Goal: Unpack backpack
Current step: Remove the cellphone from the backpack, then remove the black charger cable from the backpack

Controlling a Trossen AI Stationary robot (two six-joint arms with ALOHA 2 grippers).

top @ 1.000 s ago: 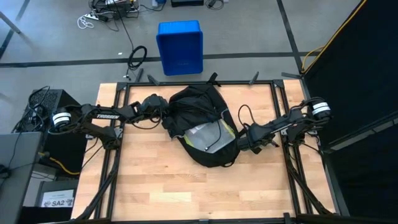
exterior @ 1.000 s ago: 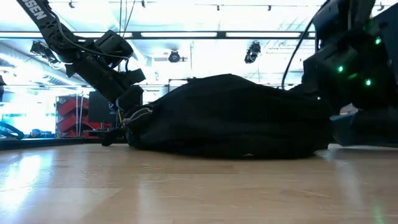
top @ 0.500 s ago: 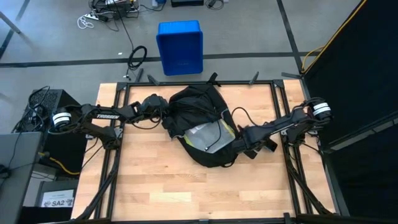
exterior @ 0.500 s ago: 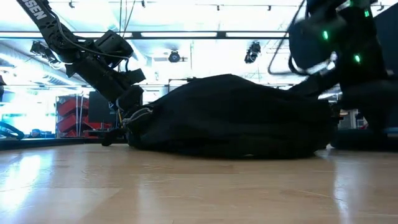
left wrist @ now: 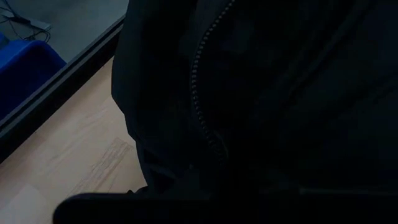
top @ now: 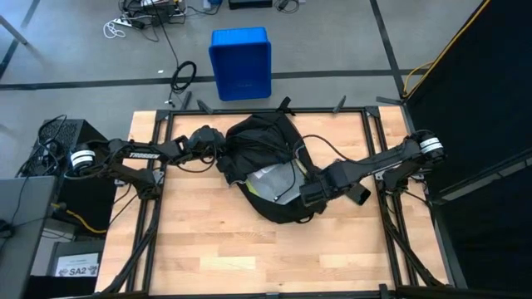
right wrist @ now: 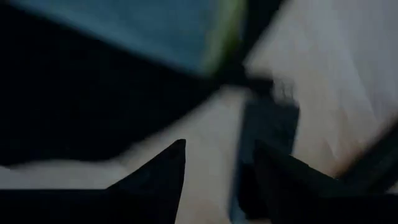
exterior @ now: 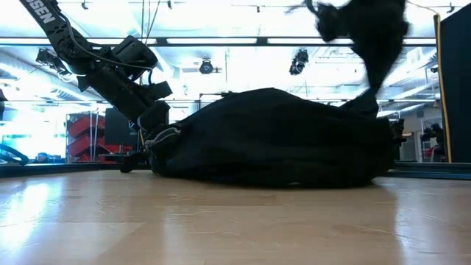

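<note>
Wood-topped counter (top: pixel 208 241) carries the backpack (top: pixel 258 145) — black fabric, lying flat toward the far middle, its main flap open on a pale grey lining with a yellow-green edge. From the low view it is a wide black mound (exterior: pixel 280 136) resting on the counter. Blue bin (top: pixel 240 62) sits on the floor beyond the counter's far edge, well apart from the backpack. Left gripper (top: pixel 218 149) is at the backpack's left side, fingers together, pinched on the black fabric next to a zipper line (left wrist: pixel 202 87). Right gripper (top: pixel 306 194) is over the backpack's right near edge, just off the open lining — fingers (right wrist: pixel 171 171) apart with nothing between them, counter and bag edge below.
</note>
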